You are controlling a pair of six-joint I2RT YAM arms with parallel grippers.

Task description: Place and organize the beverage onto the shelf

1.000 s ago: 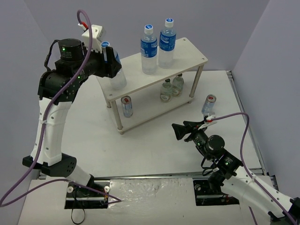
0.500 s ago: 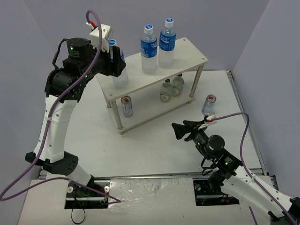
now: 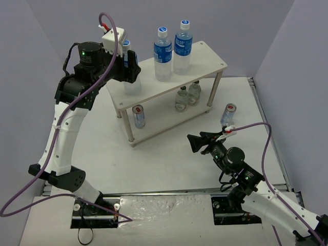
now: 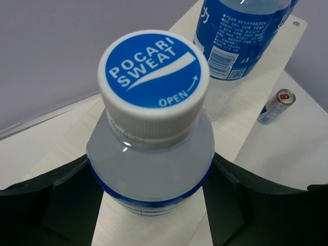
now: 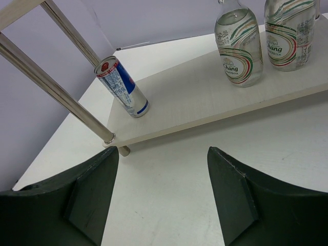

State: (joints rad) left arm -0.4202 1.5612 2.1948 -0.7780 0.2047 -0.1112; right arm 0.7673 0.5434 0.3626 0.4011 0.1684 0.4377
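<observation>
My left gripper [image 3: 128, 66] is opening around a tall clear bottle [image 3: 131, 82] with a blue label, upright at the left end of the shelf's top board [image 3: 205, 57]. In the left wrist view its blue and white cap [image 4: 154, 84] fills the middle, with my fingers [image 4: 51, 205] on both sides and the board [image 4: 148, 230] right beneath. Two more tall bottles [image 3: 163, 56] [image 3: 182, 48] stand on the top board. Two small clear bottles [image 3: 182, 99] [image 3: 194, 92] and a slim can [image 3: 138, 116] stand on the lower board [image 5: 205, 102]. My right gripper [image 3: 197, 142] is open and empty, well above the table in front of the shelf.
Another slim can [image 3: 228, 115] stands on the table right of the shelf; it also shows in the left wrist view [image 4: 277, 106]. A metal shelf leg [image 5: 56, 87] is near my right gripper's left finger. Grey walls close in behind and at both sides.
My left arm has moved the tall bottle slightly right and back, over the left end of the top board. The right arm has not moved.
</observation>
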